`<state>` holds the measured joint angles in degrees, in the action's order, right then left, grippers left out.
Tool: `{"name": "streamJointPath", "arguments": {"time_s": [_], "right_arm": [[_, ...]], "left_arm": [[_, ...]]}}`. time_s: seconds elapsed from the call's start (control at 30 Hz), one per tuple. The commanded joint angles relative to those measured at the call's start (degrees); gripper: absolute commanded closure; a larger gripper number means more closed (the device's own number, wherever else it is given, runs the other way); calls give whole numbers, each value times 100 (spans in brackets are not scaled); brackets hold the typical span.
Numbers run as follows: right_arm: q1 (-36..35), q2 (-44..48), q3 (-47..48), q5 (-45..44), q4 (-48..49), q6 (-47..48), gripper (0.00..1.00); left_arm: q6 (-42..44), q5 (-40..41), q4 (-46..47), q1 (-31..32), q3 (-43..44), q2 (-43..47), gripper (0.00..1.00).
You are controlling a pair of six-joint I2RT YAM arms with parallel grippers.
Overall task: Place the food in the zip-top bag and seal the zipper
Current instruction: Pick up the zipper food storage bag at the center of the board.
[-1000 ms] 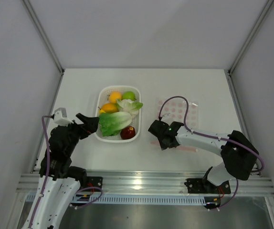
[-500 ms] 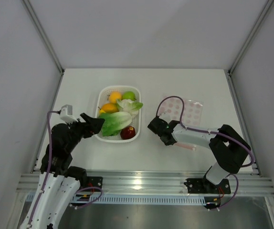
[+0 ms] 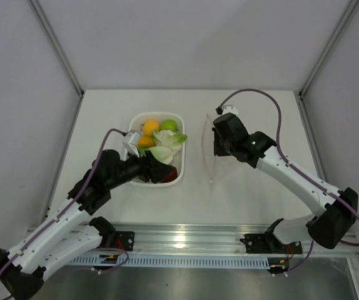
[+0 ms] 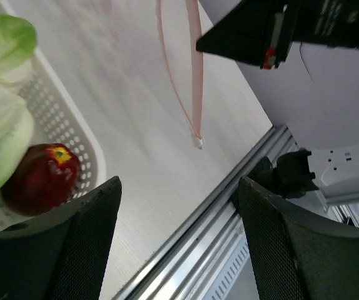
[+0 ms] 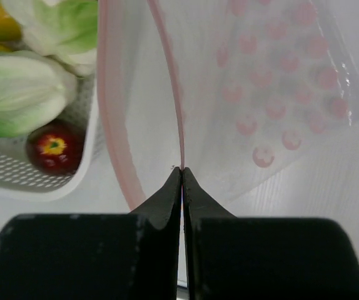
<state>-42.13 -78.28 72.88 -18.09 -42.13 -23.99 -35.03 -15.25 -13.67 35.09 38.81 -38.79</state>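
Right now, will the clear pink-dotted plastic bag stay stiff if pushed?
Probably not: the clear pink-dotted bag sags from the pinch of the right gripper on its pink rim. Likely light; one pinch holds its mouth up.

Food in basket, clear bag hanging open

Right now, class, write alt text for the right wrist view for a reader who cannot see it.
Closed right fingers pinch the pink zipper edge of a clear bag, its mouth gaping. Beside it, a white basket holds a red apple and lettuces.
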Motion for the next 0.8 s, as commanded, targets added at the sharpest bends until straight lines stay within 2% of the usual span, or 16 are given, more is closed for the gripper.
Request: {"name": "streamJointPath", "arguments": {"time_s": [0.0,0.13,0.33,0.57,0.77], "right_arm": [[-50,-12,340,621,-498,-115,100],[-111,85,227,876,-419,-273,100],[-322,208,165,921,-410,-440,100],[-384,383,209,1026,-410,-519,100],[-384,594,209,930,-498,-545,100]], "left_arm": [[-83,249,567,480,311,-488,22],[-31,733,585,1025,671,-1077,18],[83,1173,690,1456,1137,-1912,16],[128,1498,857,1659,1463,-3045,16],[101,1885,831,1668,1393,-3346,17]]}}
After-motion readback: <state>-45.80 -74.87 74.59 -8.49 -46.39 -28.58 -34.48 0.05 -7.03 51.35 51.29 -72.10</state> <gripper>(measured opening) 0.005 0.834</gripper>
